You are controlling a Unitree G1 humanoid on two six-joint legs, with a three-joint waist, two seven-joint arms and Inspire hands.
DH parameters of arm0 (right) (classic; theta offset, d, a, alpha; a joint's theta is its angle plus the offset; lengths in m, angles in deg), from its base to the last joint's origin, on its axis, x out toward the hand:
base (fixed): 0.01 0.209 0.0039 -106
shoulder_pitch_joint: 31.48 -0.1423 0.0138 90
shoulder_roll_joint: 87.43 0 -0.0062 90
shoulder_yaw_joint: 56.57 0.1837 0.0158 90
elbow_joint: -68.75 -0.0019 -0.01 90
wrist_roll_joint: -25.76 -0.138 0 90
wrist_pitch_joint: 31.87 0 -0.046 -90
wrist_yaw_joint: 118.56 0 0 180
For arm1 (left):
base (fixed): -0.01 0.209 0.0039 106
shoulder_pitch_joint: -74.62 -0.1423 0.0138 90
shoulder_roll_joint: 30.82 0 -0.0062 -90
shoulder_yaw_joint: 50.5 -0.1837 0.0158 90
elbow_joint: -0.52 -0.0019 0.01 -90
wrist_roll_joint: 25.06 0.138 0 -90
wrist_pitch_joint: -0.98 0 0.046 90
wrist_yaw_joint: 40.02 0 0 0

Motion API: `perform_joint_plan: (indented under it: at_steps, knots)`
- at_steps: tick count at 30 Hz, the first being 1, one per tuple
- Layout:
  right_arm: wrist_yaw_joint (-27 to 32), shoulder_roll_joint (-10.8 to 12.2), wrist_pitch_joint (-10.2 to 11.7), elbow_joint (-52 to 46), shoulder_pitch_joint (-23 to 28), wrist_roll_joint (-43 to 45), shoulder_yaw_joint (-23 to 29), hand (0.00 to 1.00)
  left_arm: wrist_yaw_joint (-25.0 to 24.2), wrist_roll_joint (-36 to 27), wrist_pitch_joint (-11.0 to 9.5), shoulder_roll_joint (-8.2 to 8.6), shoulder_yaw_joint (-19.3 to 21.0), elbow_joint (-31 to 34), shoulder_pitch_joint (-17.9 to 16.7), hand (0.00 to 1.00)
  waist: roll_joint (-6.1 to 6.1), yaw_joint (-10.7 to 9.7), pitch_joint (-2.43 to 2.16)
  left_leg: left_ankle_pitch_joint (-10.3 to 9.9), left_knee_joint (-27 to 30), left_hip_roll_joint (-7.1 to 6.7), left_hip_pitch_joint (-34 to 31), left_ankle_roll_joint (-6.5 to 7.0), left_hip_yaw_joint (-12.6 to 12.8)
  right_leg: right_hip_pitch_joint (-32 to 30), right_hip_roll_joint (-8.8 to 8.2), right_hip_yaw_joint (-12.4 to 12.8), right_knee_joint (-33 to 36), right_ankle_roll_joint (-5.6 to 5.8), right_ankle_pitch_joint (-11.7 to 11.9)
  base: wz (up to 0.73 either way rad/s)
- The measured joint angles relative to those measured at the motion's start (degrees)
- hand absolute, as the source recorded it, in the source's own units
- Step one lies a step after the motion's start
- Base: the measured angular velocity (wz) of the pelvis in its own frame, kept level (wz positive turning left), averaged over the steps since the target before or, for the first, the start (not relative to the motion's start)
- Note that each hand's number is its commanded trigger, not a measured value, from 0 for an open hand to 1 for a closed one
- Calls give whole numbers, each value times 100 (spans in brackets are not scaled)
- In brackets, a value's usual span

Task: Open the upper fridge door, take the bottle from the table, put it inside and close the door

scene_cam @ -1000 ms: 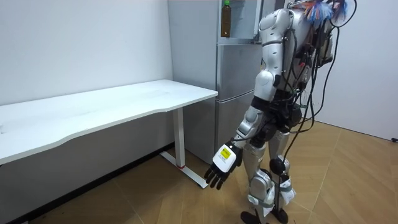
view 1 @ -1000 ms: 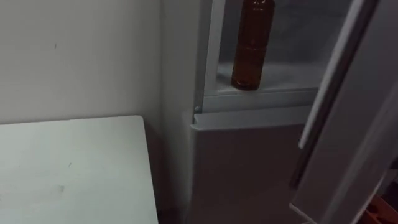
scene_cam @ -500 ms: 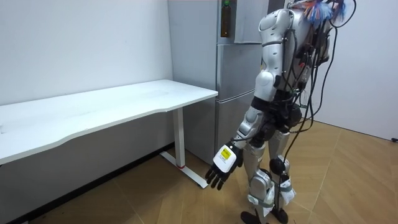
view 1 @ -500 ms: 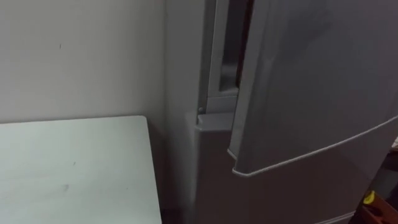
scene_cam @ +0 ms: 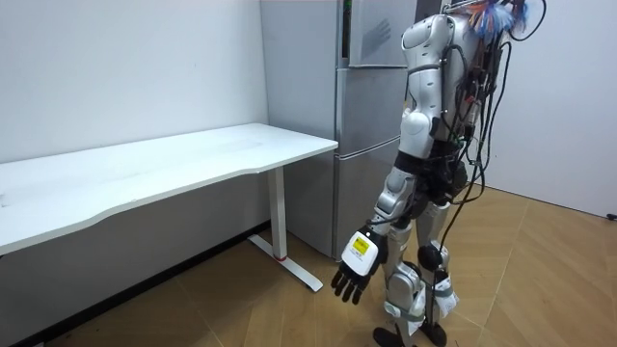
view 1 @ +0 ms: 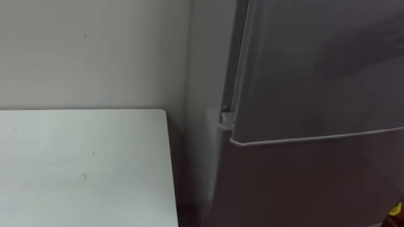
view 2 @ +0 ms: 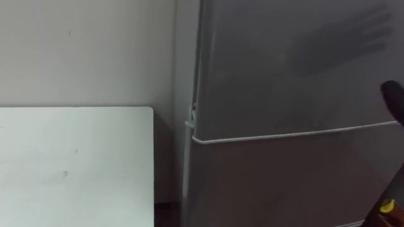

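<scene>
Upper door (view 1: 315, 69) has swung to since a second ago and now looks shut, or nearly so. The bottle stood on the shelf then. Now it is hidden behind the door, so I judge it placed, with only the closing left. Table (view 1: 82, 164) sits left of the fridge. Left hand (scene_cam: 357, 270) hangs low, fingers loosely spread, holding nothing. Right hand (view 2: 393, 101) shows by the door; its state I cannot tell.

Upper fridge door (view 1: 315, 63): no lettering or number can be read.
Table (view 1: 76, 170): no marking can be read.
Left hand (scene_cam: 353, 273): a white-and-yellow tag (scene_cam: 361, 246) is seen on its back; print too small to read.
</scene>
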Motion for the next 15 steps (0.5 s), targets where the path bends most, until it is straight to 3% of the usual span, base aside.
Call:
perform_joint_plan:
  at_steps: [9,15]
  knots:
    - [-232,6,-166,188,-215,368,-196,0,-36,4,133,-15,-47,121,8,0,-15,100,-49,0,26,-4,-47,2,-79,25,-10,-94,8,0,0,4]
    - [-228,4,-204,535,-444,666,-380,0,-36,223,153,-59,-160,226,46,0,-84,90,-44,0,98,5,-74,2,-92,26,-19,-156,2,-8,5,0]
